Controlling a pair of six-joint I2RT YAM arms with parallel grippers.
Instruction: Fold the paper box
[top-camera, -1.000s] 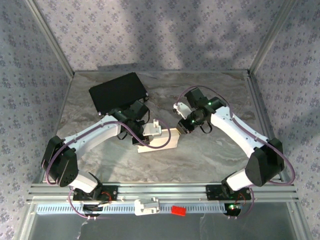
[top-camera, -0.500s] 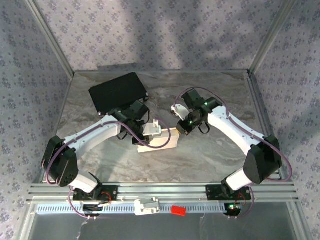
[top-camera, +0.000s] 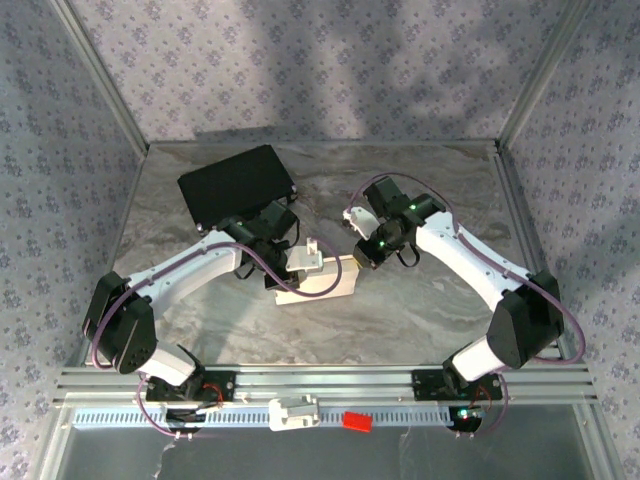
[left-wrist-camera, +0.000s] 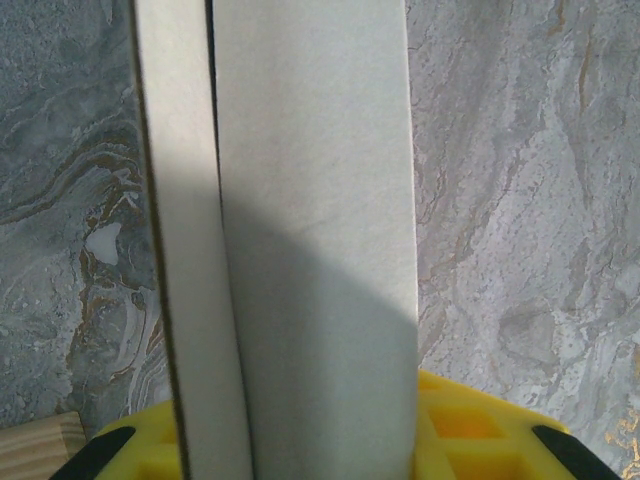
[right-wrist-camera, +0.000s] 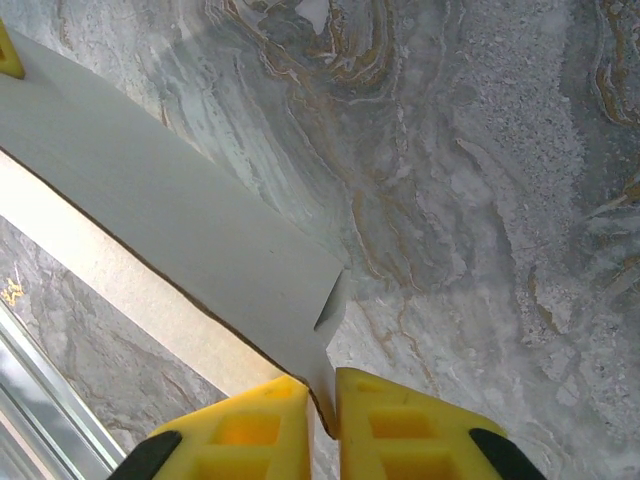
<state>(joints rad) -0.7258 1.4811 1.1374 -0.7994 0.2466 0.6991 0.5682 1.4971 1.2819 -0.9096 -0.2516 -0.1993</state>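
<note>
The paper box (top-camera: 322, 280) is a white cardboard piece lying mid-table between both arms. My left gripper (top-camera: 291, 266) holds its left end. In the left wrist view a long white panel (left-wrist-camera: 310, 200) with a folded edge runs up from between the yellow fingers (left-wrist-camera: 470, 430), and the left gripper (left-wrist-camera: 310, 445) is shut on it. My right gripper (top-camera: 362, 256) is at the box's right end. In the right wrist view the right gripper (right-wrist-camera: 322, 398) has its yellow fingers (right-wrist-camera: 260, 425) pinched on a thin corner flap of the box (right-wrist-camera: 180, 230).
A black rectangular case (top-camera: 238, 183) lies at the back left, close behind the left arm. An aluminium rail (top-camera: 320, 380) runs along the near edge, with a white part (top-camera: 293, 412) and a red piece (top-camera: 357, 421) below it. Patterned walls enclose the marble table (top-camera: 440, 180).
The right gripper's jaws have closed onto the box's corner flap and the right arm has shifted slightly. The left arm and the box have stayed still.
</note>
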